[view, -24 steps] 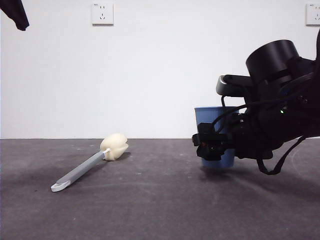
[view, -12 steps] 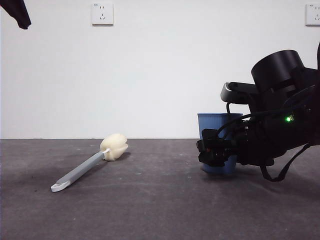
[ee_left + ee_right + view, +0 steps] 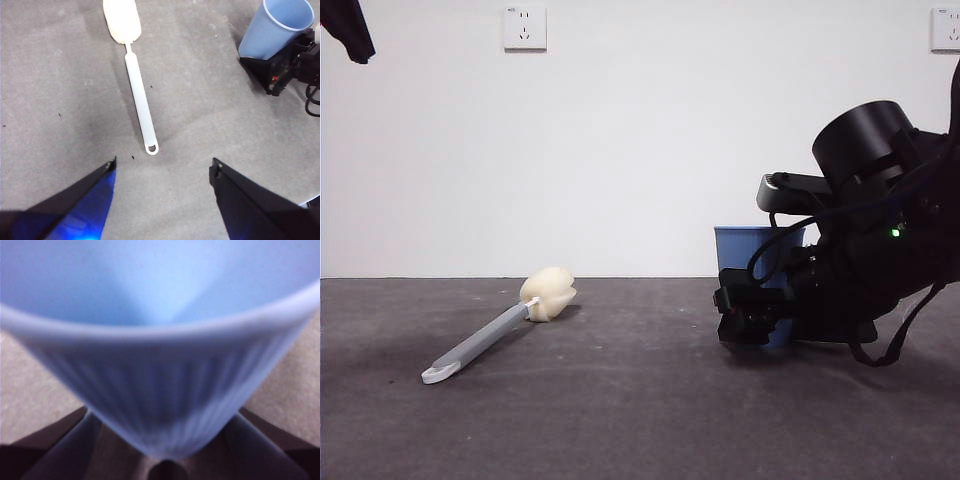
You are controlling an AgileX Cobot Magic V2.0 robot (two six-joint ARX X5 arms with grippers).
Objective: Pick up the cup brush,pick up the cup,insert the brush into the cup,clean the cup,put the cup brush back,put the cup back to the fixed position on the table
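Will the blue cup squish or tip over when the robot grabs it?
Probably a little squishy: the cup looks like thin ribbed plastic. It seems empty, so likely light. Its narrow base could tip, but the right gripper sits low around it.

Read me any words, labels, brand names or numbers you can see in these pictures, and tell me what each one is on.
No text can be read here.
Left wall socket: a tiny mark at its top, too small to read.
Right wall socket: a similar mark, also too small.
The cup, the cup brush, the table and the right gripper around the cup show no lettering; the right wrist view is blurred.
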